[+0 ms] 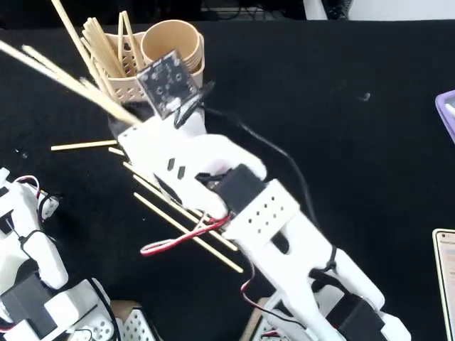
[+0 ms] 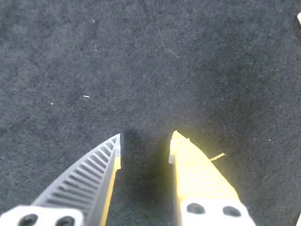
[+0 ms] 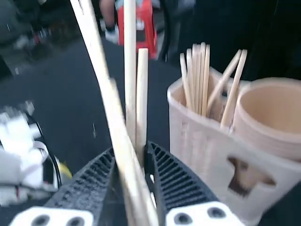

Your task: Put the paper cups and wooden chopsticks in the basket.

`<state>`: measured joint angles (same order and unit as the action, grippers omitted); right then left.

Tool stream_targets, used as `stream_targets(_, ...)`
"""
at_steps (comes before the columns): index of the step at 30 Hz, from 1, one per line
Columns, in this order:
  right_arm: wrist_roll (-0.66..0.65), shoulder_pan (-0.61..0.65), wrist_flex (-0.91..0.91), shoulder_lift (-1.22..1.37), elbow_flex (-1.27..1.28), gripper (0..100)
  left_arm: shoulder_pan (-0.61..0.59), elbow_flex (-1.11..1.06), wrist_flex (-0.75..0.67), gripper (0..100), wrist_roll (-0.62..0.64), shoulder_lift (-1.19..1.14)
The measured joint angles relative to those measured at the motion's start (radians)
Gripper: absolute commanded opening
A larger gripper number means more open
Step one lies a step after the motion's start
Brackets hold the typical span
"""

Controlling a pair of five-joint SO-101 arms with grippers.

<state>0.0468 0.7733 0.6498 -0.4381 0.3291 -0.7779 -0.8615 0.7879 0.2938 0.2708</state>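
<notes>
A beige basket (image 1: 128, 85) stands at the back left with a paper cup (image 1: 170, 42) and several wooden chopsticks (image 1: 103, 42) upright in it. My right gripper (image 3: 131, 150) is shut on a bundle of chopsticks (image 3: 129, 84) right beside the basket (image 3: 207, 136) and cup (image 3: 268, 113); the held sticks (image 1: 64, 78) slant up toward the far left. Several loose chopsticks (image 1: 185, 227) lie on the black cloth under the right arm, and one more (image 1: 84, 145) farther left. My left gripper (image 2: 145, 139) is open above bare cloth, nothing between its fingers.
The left arm (image 1: 28, 249) sits at the near left corner. A purple object (image 1: 446, 110) and a flat card (image 1: 445, 270) show at the right edge. Red and black cables (image 1: 178, 238) hang under the right arm.
</notes>
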Motion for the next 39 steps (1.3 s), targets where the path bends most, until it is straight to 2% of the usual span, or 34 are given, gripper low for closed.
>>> stream_targets(16, -0.003, 0.000, 0.000, 0.002, 0.334, 1.0, 0.000, 0.000, 0.000, 18, 0.000, 0.000)
stream_targets(21, -0.092, 0.000, 0.000, 0.006, 0.477, 1.0, 0.000, 0.000, 0.000, 18, 0.000, 0.000)
stream_targets(28, -0.281, 0.002, 0.000, 0.006, 0.640, 1.6, 0.000, 0.000, 0.000, 18, 0.000, 0.000)
stream_targets(34, -0.334, 0.002, 0.055, 0.006, 0.675, 18.1, 0.000, 0.000, 0.000, 18, 0.000, 0.000)
stream_targets(39, -0.334, 0.002, 0.120, 0.006, 0.675, 19.4, 0.000, 0.000, 0.000, 18, 0.000, 0.000)
